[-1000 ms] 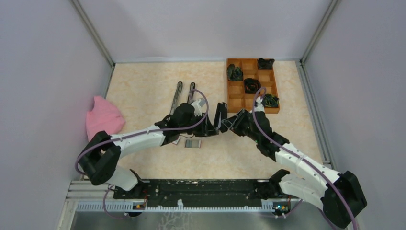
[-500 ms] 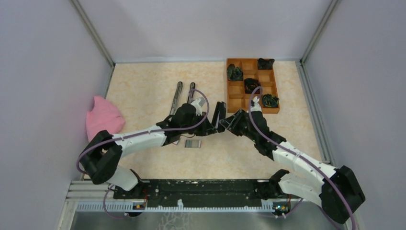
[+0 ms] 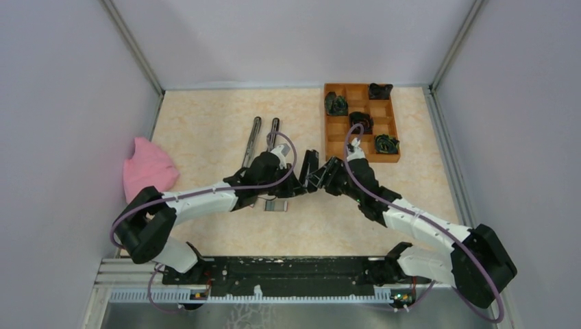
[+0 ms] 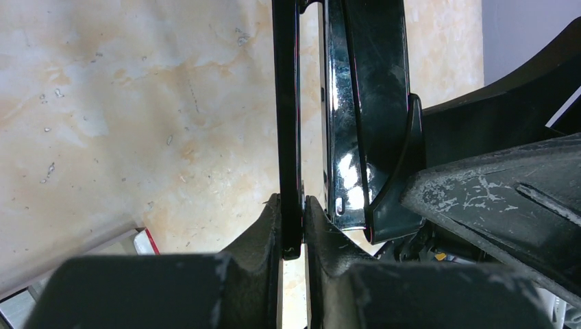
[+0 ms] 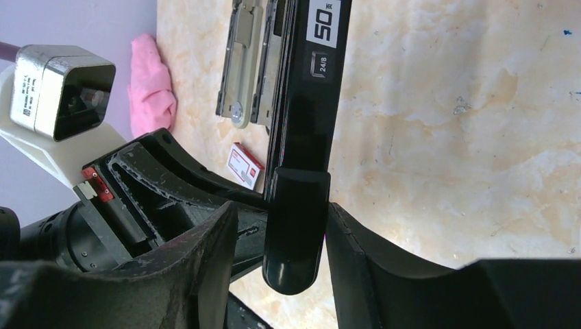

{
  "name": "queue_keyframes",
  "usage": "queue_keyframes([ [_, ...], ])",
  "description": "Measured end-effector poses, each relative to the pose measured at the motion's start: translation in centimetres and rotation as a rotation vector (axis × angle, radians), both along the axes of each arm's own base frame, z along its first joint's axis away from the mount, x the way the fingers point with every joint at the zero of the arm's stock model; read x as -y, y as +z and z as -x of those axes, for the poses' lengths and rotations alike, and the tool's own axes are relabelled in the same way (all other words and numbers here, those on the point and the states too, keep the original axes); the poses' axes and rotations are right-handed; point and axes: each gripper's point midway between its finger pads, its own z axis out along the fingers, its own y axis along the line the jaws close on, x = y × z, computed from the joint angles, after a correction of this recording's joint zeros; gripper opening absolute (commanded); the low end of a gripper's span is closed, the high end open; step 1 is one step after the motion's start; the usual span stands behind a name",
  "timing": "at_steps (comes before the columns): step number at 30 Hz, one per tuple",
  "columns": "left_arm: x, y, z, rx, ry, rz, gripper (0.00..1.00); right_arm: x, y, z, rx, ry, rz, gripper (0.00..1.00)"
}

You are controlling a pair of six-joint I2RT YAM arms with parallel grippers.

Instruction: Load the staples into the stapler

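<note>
The table top (image 3: 205,123) is a pale cream-and-peach marbled surface, matt, with small dark specks showing in the wrist views; plain lilac-grey panels box it in on three sides: a back wall (image 3: 294,41), a left wall (image 3: 62,103) and a right wall (image 3: 521,103); slim aluminium posts (image 3: 133,44) run along the two back corners; a metal strip (image 3: 444,137) edges the table's right side; a black rail (image 3: 288,271) lies along the near edge, beside a ribbed aluminium profile (image 3: 274,295), with a brushed metal sheet (image 3: 274,317) nearest the camera; the light is soft and even, the shadows faint.
</note>
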Motion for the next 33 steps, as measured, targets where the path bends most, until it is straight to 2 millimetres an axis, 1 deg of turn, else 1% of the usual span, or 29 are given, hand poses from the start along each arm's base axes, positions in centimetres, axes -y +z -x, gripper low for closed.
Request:
queue_keyframes([
  [7, -0.5, -0.6, 0.3, -0.035, 0.035, 0.006, 0.0, -0.5, -0.8, 0.4, -0.005, 0.021, 0.029, 0.5],
  [11, -0.9, -0.4, 0.3, -0.038, 0.065, 0.016, 0.0, -1.0, -1.4, 0.9, -0.015, 0.045, 0.045, 0.49],
  [15, -1.3, 0.0, 0.1, -0.033, 0.092, 0.028, 0.0, -1.4, -2.0, 1.2, -0.026, 0.059, 0.057, 0.46],
  [23, -1.3, 0.4, 0.0, -0.029, 0.103, 0.051, 0.0, -2.0, -1.2, 0.7, 0.012, 0.063, 0.027, 0.42],
  [24, -1.2, 0.5, 0.0, -0.029, 0.104, 0.054, 0.0, -2.1, -1.2, 0.6, 0.014, 0.063, 0.025, 0.4],
  [26, -1.2, 0.6, 0.0, -0.028, 0.106, 0.061, 0.0, -2.3, -1.3, 0.5, 0.015, 0.065, 0.022, 0.32],
  [28, -1.1, 0.6, 0.0, -0.028, 0.108, 0.066, 0.0, -2.5, -1.5, 0.4, 0.013, 0.069, 0.02, 0.19],
  [29, -1.2, 0.5, -0.1, -0.029, 0.111, 0.066, 0.0, -2.6, -1.6, 0.4, 0.005, 0.064, 0.014, 0.15],
  [33, -1.5, 0.3, -0.2, -0.031, 0.121, 0.066, 0.0, -2.6, -1.7, 0.4, 0.002, 0.064, 0.014, 0.02],
])
